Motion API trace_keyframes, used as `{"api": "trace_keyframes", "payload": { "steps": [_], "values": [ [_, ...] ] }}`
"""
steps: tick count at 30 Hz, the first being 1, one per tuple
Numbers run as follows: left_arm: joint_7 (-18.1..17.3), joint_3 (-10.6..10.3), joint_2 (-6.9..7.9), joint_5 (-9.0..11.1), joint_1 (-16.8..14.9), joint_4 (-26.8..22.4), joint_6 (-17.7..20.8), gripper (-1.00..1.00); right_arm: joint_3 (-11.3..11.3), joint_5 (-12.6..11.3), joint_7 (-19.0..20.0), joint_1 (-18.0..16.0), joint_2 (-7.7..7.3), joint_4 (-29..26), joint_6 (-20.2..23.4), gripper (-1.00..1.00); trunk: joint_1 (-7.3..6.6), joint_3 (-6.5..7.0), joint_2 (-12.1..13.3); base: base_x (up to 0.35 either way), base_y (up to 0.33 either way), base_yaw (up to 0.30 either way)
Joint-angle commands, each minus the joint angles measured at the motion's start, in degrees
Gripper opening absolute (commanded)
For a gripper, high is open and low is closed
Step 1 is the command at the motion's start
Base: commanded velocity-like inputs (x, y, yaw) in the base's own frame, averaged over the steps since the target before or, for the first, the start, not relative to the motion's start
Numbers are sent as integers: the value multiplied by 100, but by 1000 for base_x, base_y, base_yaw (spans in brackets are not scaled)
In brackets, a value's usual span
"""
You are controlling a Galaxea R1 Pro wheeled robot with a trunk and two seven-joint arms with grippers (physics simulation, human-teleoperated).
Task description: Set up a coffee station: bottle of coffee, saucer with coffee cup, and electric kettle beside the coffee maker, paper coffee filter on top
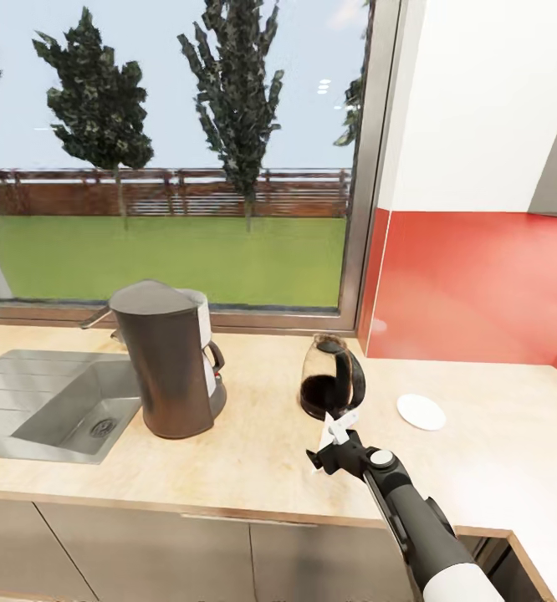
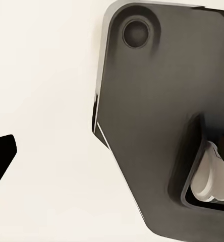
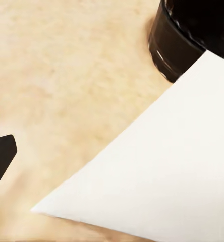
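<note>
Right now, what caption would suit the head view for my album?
Right gripper holding a white paper filter near the electric kettle, coffee maker and saucer.

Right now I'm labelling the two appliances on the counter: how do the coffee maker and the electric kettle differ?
The coffee maker is tall, opaque dark grey and tapered with a slanted top; the electric kettle is much shorter, rounded clear glass with a black lid and handle. The coffee maker stands beside the sink; the electric kettle stands nearer the saucer. Both stand upright on the kitchen countertop.
</note>
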Motion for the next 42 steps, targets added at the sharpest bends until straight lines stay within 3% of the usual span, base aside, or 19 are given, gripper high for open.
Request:
{"api": "trace_keyframes", "payload": {
  "steps": [1, 13, 19, 20, 42],
  "values": [
    [5, 9, -1, 48, 1, -11, -1, 100, -4, 60, 38, -4, 2, -6, 21, 100, 3, -12, -12, -35, 0, 0],
    [5, 9, 7, 48, 4, -11, -1, 100, -4, 68, 38, -4, 2, 173, 21, 100, 3, -12, -12, -7, 0, 0],
    [5, 3, 8, 48, 0, -11, -1, 100, -4, 181, 38, -4, 2, 184, 14, 100, 3, -12, -12, 0, 0, 0],
    [5, 1, 8, 48, 2, -11, -1, 100, -4, 195, 38, -4, 2, 184, 12, -100, 3, -12, -12, 0, 0, 0],
    [5, 1, 32, 48, 1, -11, -1, 100, -4, 206, 38, -4, 10, 185, 12, -100, 3, -12, -12, 0, 0, 0]
  ]
}}
